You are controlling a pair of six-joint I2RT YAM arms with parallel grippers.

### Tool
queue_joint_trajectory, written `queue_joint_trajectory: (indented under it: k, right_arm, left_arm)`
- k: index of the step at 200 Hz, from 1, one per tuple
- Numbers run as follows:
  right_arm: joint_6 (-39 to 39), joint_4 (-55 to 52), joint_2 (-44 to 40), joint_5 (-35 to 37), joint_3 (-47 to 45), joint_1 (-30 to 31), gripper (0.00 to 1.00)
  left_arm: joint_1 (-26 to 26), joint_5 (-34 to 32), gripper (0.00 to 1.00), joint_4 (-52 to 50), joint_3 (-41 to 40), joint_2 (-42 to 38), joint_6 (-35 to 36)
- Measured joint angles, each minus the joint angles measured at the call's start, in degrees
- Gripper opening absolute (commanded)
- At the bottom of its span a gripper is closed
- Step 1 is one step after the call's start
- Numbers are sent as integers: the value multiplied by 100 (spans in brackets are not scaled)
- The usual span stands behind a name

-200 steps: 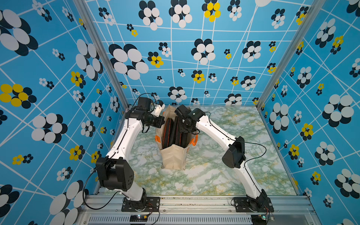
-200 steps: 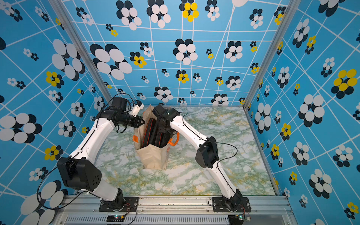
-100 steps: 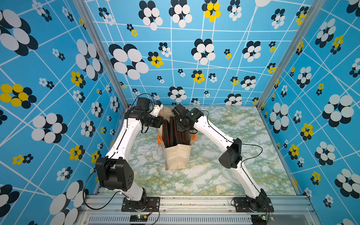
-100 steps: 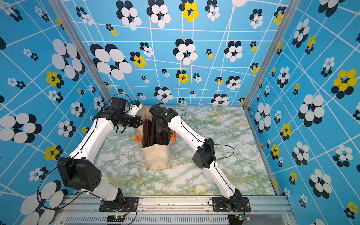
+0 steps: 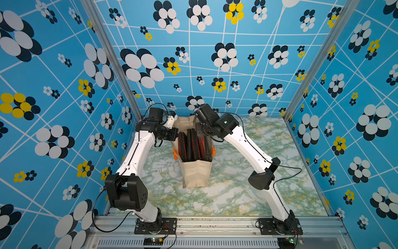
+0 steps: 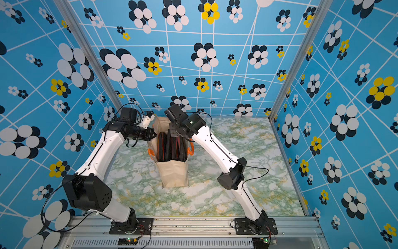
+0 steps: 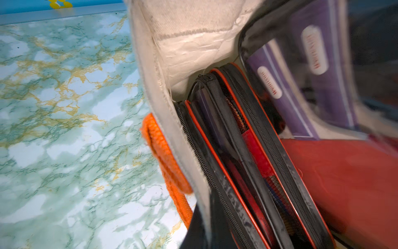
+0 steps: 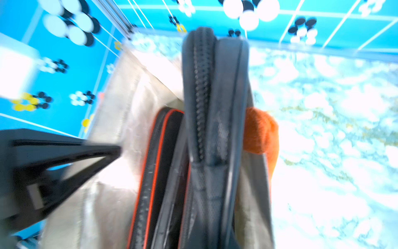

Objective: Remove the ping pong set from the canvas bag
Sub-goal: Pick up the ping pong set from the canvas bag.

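The cream canvas bag [image 5: 195, 174] with orange handles [image 5: 175, 156] stands upright on the marbled table [image 5: 247, 194], with black zippered cases [image 5: 189, 146] on edge inside. My left gripper [image 5: 173, 134] is clenched on its rim, and my right gripper [image 5: 201, 132] grasps one case [image 8: 213, 107].

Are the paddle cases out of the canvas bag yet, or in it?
In it. In both top views the black cases stand on edge inside the open mouth of the upright canvas bag.
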Motion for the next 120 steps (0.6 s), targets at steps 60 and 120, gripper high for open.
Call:
queue_joint_trajectory:
  k: [60, 120]
  right_arm:
    - [-275, 282, -304, 70, 146, 7, 0]
    - [-439, 935, -957, 85, 149, -101, 0]
  left_arm:
    - [76, 0, 0, -2, 0, 0, 0]
    - [232, -44, 0, -26, 0, 0, 31]
